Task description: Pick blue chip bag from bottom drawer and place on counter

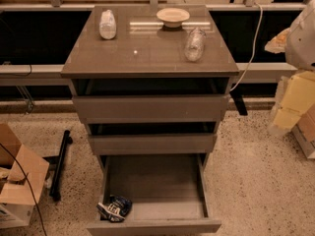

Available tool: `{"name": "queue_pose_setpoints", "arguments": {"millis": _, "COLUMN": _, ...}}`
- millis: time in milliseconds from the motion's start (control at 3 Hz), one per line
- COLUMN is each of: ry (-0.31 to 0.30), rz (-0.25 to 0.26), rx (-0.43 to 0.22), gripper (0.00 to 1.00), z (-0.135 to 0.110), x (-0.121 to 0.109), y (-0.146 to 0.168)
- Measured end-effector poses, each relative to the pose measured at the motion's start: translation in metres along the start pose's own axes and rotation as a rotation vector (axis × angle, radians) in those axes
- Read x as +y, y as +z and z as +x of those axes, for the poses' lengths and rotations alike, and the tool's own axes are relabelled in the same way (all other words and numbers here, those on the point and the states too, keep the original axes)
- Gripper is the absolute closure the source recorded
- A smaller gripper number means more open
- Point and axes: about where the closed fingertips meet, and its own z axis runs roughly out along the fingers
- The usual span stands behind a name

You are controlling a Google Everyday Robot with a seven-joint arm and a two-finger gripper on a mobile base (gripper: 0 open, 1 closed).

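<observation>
The blue chip bag (pixel 114 208) lies crumpled in the front left corner of the open bottom drawer (pixel 155 186); it is dark navy with white patches. The drawer is pulled fully out and holds nothing else that I can see. The counter (pixel 147 50) is the glossy grey-brown top of the cabinet. My gripper (pixel 279 41) shows as a big pale yellow shape at the right edge. It is higher than the counter, to its right, and far above the bag.
On the counter stand a clear bottle (pixel 107 24) at the back left, a bowl (pixel 173 16) at the back, and a lying clear bottle (pixel 194 44) at the right. The two upper drawers (pixel 150 108) are slightly open. Cardboard boxes (pixel 17 181) sit on the floor left, and another right.
</observation>
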Motion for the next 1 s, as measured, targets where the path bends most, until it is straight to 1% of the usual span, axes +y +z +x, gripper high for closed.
{"name": "queue_pose_setpoints", "arguments": {"millis": 333, "ry": 0.015, "rz": 0.002, "rx": -0.003, "gripper": 0.0, "z": -0.001, "x": -0.002, "y": 0.005}}
{"name": "queue_pose_setpoints", "arguments": {"millis": 667, "ry": 0.116, "rz": -0.011, "rx": -0.009, "gripper": 0.0, "z": -0.006, "x": -0.016, "y": 0.046}}
{"name": "queue_pose_setpoints", "arguments": {"millis": 1000, "ry": 0.202, "rz": 0.001, "rx": -0.012, "gripper": 0.0, "z": -0.02, "x": -0.038, "y": 0.102}}
